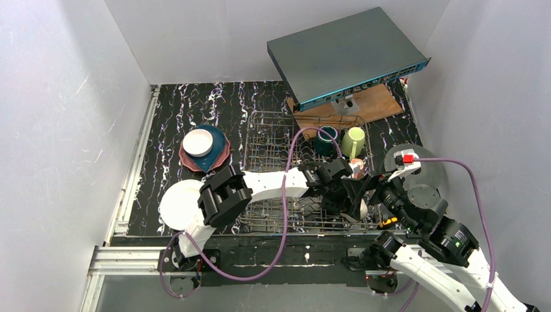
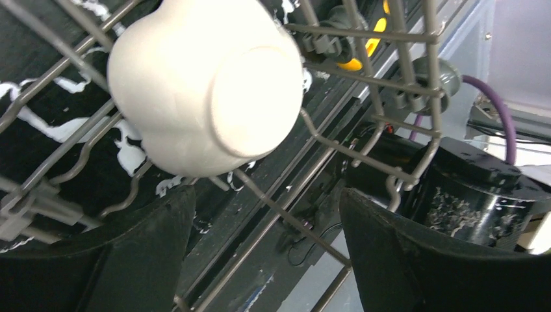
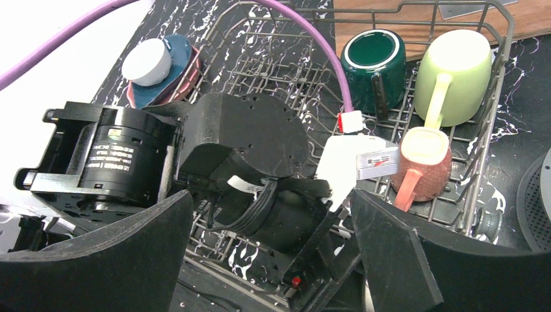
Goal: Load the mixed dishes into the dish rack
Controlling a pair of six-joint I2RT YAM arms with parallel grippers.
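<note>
A white bowl (image 2: 205,84) lies on its side among the tines of the grey wire dish rack (image 1: 269,140), its base turned toward the left wrist camera. My left gripper (image 2: 266,195) is open just below the bowl, with only rack wires between its fingers. My right gripper (image 3: 271,195) is open close behind the left arm's wrist, holding nothing. In the rack's far right corner are a dark teal mug (image 3: 373,68), a light green mug (image 3: 451,71) and a salmon-pink mug (image 3: 425,162). Left of the rack, a white bowl (image 1: 198,143) sits on stacked dark blue and pink plates, with a cream plate (image 1: 177,205) nearer.
A flat grey box with a blue edge (image 1: 347,55) rests tilted on a wooden board behind the rack. A black round disc (image 1: 423,195) lies right of the rack, under the right arm. Both arms crowd the rack's near right corner. White walls enclose the table.
</note>
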